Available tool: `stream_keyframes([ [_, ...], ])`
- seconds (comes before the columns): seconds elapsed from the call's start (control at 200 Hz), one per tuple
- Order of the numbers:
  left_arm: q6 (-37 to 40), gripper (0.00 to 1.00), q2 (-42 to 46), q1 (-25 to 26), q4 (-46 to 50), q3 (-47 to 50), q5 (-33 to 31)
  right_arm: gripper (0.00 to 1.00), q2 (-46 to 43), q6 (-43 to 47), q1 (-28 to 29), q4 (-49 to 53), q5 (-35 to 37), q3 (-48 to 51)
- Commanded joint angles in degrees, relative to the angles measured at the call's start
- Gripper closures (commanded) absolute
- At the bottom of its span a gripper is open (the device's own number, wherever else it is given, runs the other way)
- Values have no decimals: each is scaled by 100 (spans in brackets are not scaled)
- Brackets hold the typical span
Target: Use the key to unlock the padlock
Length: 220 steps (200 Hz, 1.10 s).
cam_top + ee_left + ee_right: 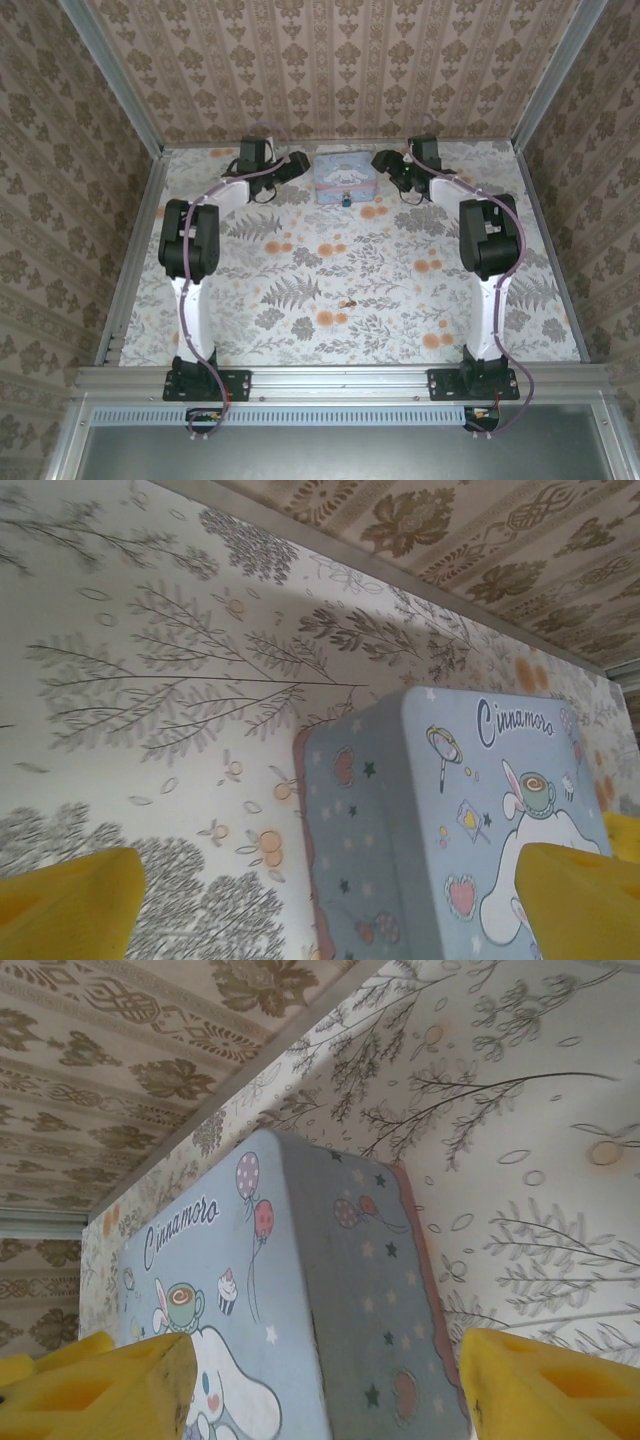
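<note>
Seen from overhead, the left gripper [296,166] sits at the tin's [345,172] 9 o'clock side, at the far end of the floral mat [250,300]. Its wrist camera shows its yellow pads [65,905] spread wide and holding nothing, with the tin's corner between them. The padlock [344,201] hangs at the tin's 6 o'clock face. The key [349,301] lies loose near the mat's centre, well apart from both arms. The right gripper [384,162] flanks the tin at 3 o'clock, its pads [545,1385] less widely spread but also empty. The task looks barely begun: the key is not yet picked up. The next move probably brings both arms in on the tin itself, while the key stays on the mat. The overhead view places padlock and key; the wrist views add the pad spread and the tin's printed lid and side walls
</note>
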<state>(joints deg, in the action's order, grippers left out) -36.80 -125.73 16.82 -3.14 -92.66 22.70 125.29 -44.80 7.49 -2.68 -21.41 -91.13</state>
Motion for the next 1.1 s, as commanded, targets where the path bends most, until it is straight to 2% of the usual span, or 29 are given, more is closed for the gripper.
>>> stream_keyframes([
  [0.0,-325,3,-247,124,-95,-458,261,29,219,-29,162,488,64,-433],
  [0.21,-459,3,-676,319,-25,-1006,348,30,382,-88,269,480,21,-581],
  [0.44,-466,3,-666,514,-46,-986,388,37,229,-118,354,265,-153,-308],
  [0.76,-395,4,-215,756,-266,-350,393,47,-286,-395,447,-399,-328,655],
  [0.985,-443,4,298,902,-635,522,308,47,-923,-416,568,-776,-303,1557],
  [1.005,-457,4,344,1071,-675,604,301,47,-976,-410,578,-812,-295,1657],
  [1.095,-460,5,557,1227,-797,989,256,47,-1235,-413,623,-978,-259,2118],
])
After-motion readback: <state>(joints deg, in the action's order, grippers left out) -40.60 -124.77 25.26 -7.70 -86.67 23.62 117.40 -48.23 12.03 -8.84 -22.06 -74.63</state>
